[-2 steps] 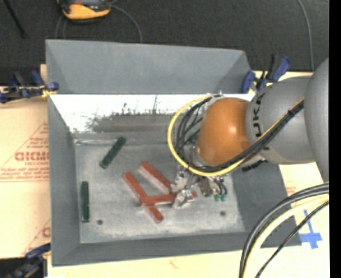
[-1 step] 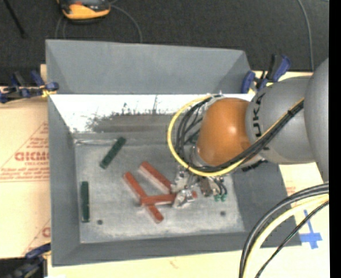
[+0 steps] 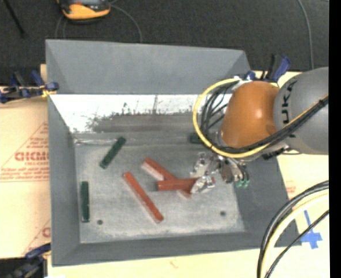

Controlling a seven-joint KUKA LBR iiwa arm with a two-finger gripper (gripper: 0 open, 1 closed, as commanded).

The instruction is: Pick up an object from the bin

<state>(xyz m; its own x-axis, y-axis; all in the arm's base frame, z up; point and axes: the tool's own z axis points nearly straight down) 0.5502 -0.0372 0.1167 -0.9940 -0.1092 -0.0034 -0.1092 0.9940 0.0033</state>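
Where the grey metal bin [image 3: 61, 172] lies nearest the camera, its flat floor carries one long orange-red bar [image 3: 142, 197], lying slantwise left of centre. One dark green bar [image 3: 84, 201] lies lengthwise close to the left wall, well apart from the rest. Next inward is one short dark red block [image 3: 171, 185], lying nearly level right of centre. Its left end is just beside a paler red bar [image 3: 155, 169], which slants up to the left. The pincer [image 3: 204, 179] stands low over the right end of the dark red block and overlaps it in the view. Whether it is wide, narrow or clamped on the block cannot be told. Farther back is one green bar [image 3: 112, 152], tilted, in the left half of the floor. One small dark green piece [image 3: 194, 138] lies at the foot of the back wall, partly under the arm. The back wall is sloped, pale and scuffed with dark marks. Above the pincer are the wrist's orange cover [image 3: 248, 114], looped yellow and black cables [image 3: 200, 120] and the grey arm [image 3: 306, 109]. Beyond the bin is a dark coarse surface [image 3: 176, 10] bearing one orange-and-black handheld device [image 3: 83, 2] with a cord.
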